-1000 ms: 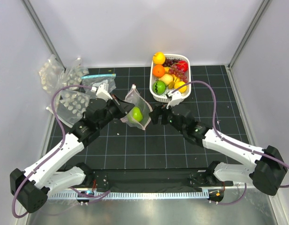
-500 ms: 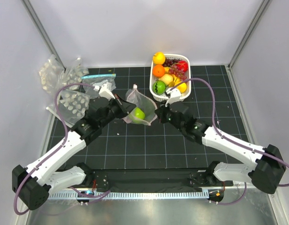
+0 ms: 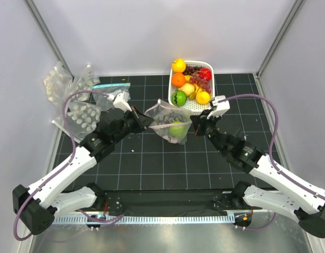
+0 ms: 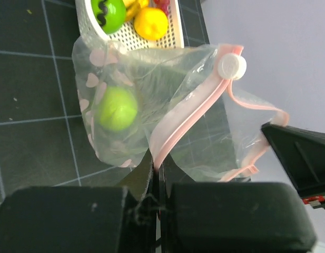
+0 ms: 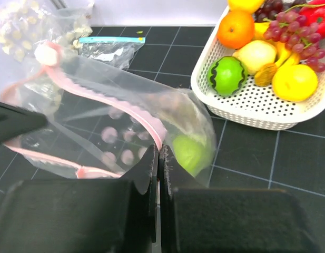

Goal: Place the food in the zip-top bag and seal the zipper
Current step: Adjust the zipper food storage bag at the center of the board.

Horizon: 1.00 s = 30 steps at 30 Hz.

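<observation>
The zip-top bag (image 3: 171, 120), clear with pale dots, hangs stretched between my two grippers over the middle of the mat. A green fruit (image 3: 177, 129) lies inside it. My left gripper (image 3: 147, 120) is shut on the middle of one lip of the pinkish zipper (image 4: 188, 113). My right gripper (image 3: 195, 122) is shut on the middle of the other lip. In the left wrist view the bag (image 4: 151, 89) sags with the fruit (image 4: 116, 108) low inside, and the mouth gapes between the two lips. In the right wrist view the fruit (image 5: 189, 153) sits just beyond my right gripper (image 5: 159, 153).
A white basket (image 3: 191, 107) behind the bag holds more food: an orange, lemons, grapes and a green fruit with black wavy stripes. Several spare dotted bags (image 3: 72, 100) are piled at the back left, with a flat teal-strip bag (image 3: 110, 86) beside them.
My right gripper has shut on the bag's mouth edge and pulled right. The bag, held before by the left gripper alone, now stretches between both, with the fruit shifted right.
</observation>
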Each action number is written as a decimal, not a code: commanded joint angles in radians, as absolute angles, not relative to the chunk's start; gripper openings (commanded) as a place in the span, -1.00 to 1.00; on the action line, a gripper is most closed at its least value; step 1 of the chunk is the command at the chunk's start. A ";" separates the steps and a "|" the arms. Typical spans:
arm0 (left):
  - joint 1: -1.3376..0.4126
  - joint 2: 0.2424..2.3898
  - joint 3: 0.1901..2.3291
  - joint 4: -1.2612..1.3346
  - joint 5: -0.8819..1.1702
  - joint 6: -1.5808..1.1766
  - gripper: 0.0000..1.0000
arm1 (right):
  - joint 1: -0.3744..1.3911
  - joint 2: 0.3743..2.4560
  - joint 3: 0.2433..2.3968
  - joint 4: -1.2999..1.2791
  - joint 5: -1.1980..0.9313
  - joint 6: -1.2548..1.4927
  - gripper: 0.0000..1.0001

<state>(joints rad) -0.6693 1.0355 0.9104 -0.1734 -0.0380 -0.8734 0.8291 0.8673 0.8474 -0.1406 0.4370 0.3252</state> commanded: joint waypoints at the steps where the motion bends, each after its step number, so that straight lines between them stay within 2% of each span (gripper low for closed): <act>1: -0.673 0.867 0.920 -0.201 -0.227 -0.807 -0.99 | 0.828 0.884 0.854 -0.109 0.442 0.301 -0.98; 7: -0.779 0.761 0.905 -0.212 -0.464 -0.732 -0.99 | 0.828 0.917 0.839 -0.069 0.407 0.310 -0.98; 13: -0.808 0.850 0.926 -0.212 -0.483 -0.712 -0.99 | 0.830 0.980 0.836 -0.034 0.371 0.321 -0.93; 16: -0.810 0.882 0.937 -0.213 -0.477 -0.707 -1.00 | 0.828 1.003 0.844 -0.037 0.360 0.330 -0.70; 17: -0.808 0.882 0.937 -0.213 -0.480 -0.704 -1.00 | 0.828 1.003 0.847 -0.038 0.359 0.333 -0.42; 19: -0.808 0.876 0.936 -0.215 -0.509 -0.698 -1.00 | 0.828 1.003 0.848 -0.041 0.362 0.333 -0.16; 20: -0.808 0.871 0.931 -0.216 -0.520 -0.693 -1.00 | 0.828 0.996 0.847 -0.040 0.364 0.334 0.03; 23: -0.808 0.859 0.922 -0.216 -0.561 -0.692 -0.99 | 0.828 0.974 0.836 -0.038 0.376 0.334 0.30; 28: -0.808 0.887 0.933 -0.230 -0.612 -0.690 -1.00 | 0.828 0.950 0.828 -0.041 0.394 0.334 0.60; 30: -0.807 0.903 0.939 -0.252 -0.649 -0.683 -1.00 | 0.828 0.939 0.821 -0.037 0.417 0.334 0.65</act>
<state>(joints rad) -0.8116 0.8886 0.9009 -0.2470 -0.5529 -0.7044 0.8310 0.9722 0.8299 -0.0616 0.3645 0.3389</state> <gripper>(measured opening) 0.014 0.815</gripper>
